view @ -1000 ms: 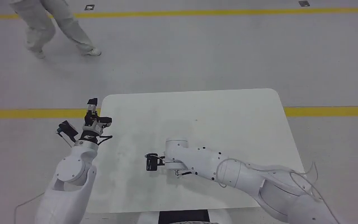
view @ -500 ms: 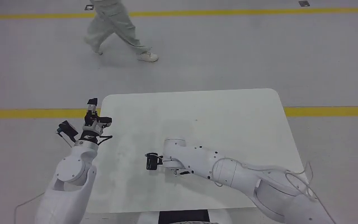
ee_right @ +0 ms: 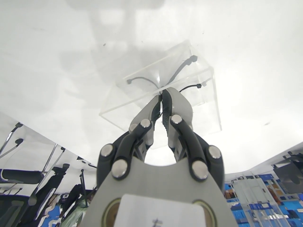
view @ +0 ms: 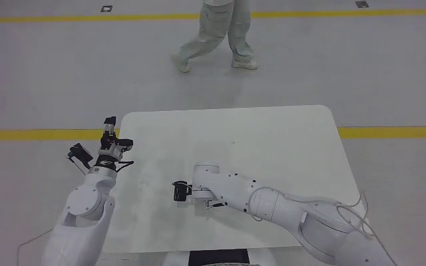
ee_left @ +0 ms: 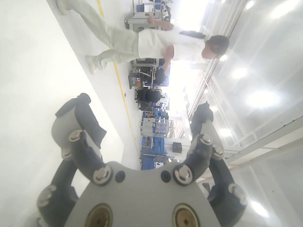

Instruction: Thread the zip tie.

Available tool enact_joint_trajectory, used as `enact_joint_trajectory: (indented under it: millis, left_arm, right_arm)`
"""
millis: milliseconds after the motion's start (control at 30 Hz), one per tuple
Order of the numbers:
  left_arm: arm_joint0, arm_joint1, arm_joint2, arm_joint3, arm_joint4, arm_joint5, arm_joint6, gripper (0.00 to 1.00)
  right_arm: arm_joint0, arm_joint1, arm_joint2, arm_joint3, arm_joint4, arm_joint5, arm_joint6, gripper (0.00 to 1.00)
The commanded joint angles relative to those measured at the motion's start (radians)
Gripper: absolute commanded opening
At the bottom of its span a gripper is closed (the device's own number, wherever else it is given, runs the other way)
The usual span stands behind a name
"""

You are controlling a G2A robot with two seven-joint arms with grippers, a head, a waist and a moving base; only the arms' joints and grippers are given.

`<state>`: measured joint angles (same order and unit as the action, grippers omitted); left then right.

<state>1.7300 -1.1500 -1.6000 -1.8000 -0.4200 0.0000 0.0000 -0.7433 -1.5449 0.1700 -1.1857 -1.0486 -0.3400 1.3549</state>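
Observation:
A thin black zip tie (ee_right: 182,66) lies against a clear acrylic block (ee_right: 206,109) on the white table (view: 279,139). Its strands bend and mirror inside the clear plastic. My right gripper (ee_right: 162,94) is shut on the zip tie where the strands meet at the block's upper edge. In the top view this right gripper (view: 179,191) sits low over the table's front left part. My left gripper (ee_left: 142,112) is open with nothing between its fingers. From above, the left gripper (view: 110,133) stands raised at the table's left edge.
The table's curved left edge (ee_left: 78,55) runs close by the left gripper. Bare white tabletop (ee_right: 71,36) surrounds the acrylic block. A yellow floor line (view: 379,132) passes on both sides of the table.
The right arm's forearm has edged slightly left while its gripper holds the same spot. The left arm has not moved.

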Motion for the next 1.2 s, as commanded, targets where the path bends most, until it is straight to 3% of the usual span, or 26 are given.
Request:
enact_joint_trajectory:
  millis: [0,300,567,800,1167]
  left_arm:
    - [0.000,0.000,0.000,0.000,0.000,0.000,0.000,1.00]
    - [0.000,0.000,0.000,0.000,0.000,0.000,0.000,1.00]
    - [0.000,0.000,0.000,0.000,0.000,0.000,0.000,1.00]
    - [0.000,0.000,0.000,0.000,0.000,0.000,0.000,1.00]
    - [0.000,0.000,0.000,0.000,0.000,0.000,0.000,1.00]
  right_arm:
    - [0.000,0.000,0.000,-0.002,0.002,0.000,0.002,0.00]
    - [0.011,0.012,0.000,-0.044,0.023,0.000,0.023,0.00]
    - [0.034,0.048,0.000,-0.115,0.080,0.000,0.031,0.00]
    - [0.083,0.109,0.000,-0.183,0.191,0.000,-0.022,0.00]
    - [0.134,0.230,0.018,-0.277,0.310,0.000,-0.128,0.00]
